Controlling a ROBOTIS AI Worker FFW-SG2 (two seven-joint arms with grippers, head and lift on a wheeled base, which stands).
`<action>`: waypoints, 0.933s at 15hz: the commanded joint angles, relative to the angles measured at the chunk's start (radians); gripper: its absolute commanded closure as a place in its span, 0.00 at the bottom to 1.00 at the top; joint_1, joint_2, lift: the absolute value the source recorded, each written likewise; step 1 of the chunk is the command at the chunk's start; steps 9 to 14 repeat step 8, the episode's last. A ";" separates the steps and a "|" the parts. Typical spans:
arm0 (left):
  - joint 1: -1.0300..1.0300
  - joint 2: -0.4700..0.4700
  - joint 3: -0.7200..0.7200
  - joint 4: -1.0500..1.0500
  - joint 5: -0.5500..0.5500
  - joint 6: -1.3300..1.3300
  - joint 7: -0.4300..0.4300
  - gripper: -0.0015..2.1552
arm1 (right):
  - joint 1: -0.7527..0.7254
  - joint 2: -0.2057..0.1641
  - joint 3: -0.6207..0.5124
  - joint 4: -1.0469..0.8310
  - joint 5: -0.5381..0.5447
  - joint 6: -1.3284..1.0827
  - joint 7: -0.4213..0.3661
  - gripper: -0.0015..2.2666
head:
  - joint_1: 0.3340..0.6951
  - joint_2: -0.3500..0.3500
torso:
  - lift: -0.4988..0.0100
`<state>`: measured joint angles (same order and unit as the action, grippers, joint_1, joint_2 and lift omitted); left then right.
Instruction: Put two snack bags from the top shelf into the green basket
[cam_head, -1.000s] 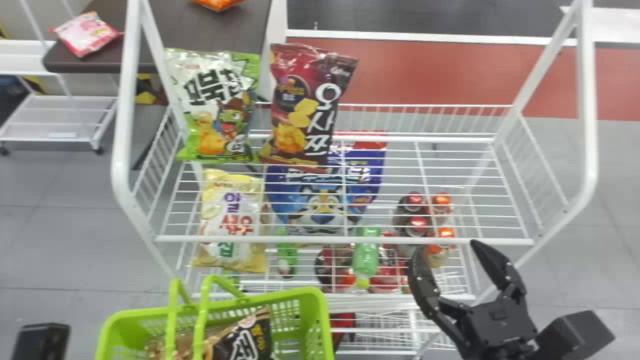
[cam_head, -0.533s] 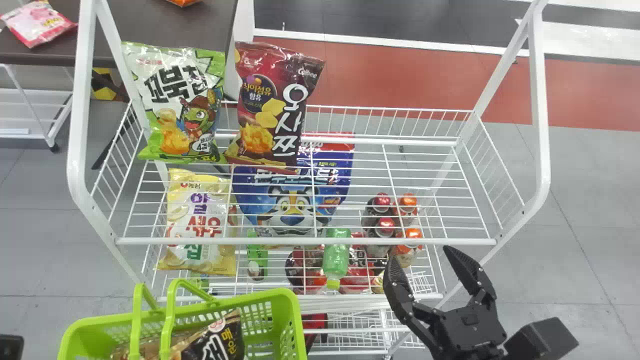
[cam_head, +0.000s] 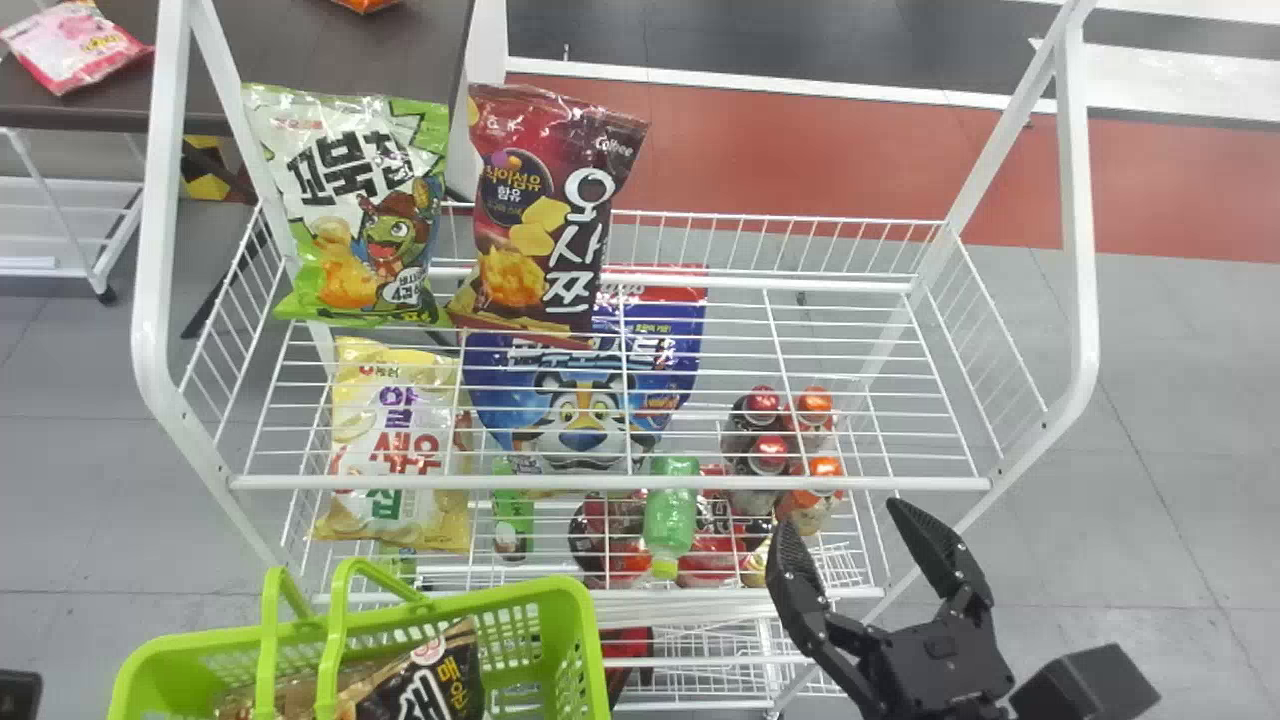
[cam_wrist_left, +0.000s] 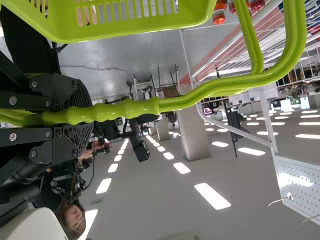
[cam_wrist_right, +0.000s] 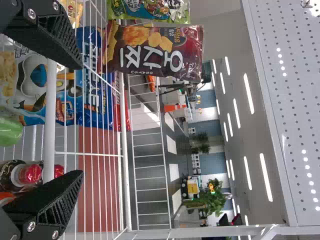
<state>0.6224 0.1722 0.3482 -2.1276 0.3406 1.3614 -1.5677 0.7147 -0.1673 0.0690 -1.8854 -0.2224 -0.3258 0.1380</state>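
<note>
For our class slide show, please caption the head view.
Two snack bags stand on the top shelf while the right gripper hovers, fingers open, and the green basket holds a black one.

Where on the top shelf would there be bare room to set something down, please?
The top shelf is bare from the dark red bag to the right front post, and all along its front. It is crowded at the back left, where the green-and-white bag stands beside the red one.

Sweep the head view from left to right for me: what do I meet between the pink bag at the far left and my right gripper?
Pink bag → green-and-white snack bag → dark red snack bag → green bottle → right gripper.
</note>
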 joint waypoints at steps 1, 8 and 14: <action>0.000 0.003 -0.002 -0.002 0.000 0.000 0.000 1.00 | 0.002 0.000 0.000 -0.003 0.000 0.000 0.000 0.02 | 1.00 0.33 | 0.98; 0.008 0.006 -0.002 -0.011 0.000 0.003 0.000 1.00 | 0.005 -0.001 0.002 -0.006 0.000 0.000 0.000 0.02 | 1.00 0.33 | 0.98; 0.008 0.006 -0.002 -0.011 0.000 0.003 0.000 1.00 | 0.005 -0.001 0.002 -0.006 0.000 0.000 0.000 0.02 | 1.00 0.33 | 0.98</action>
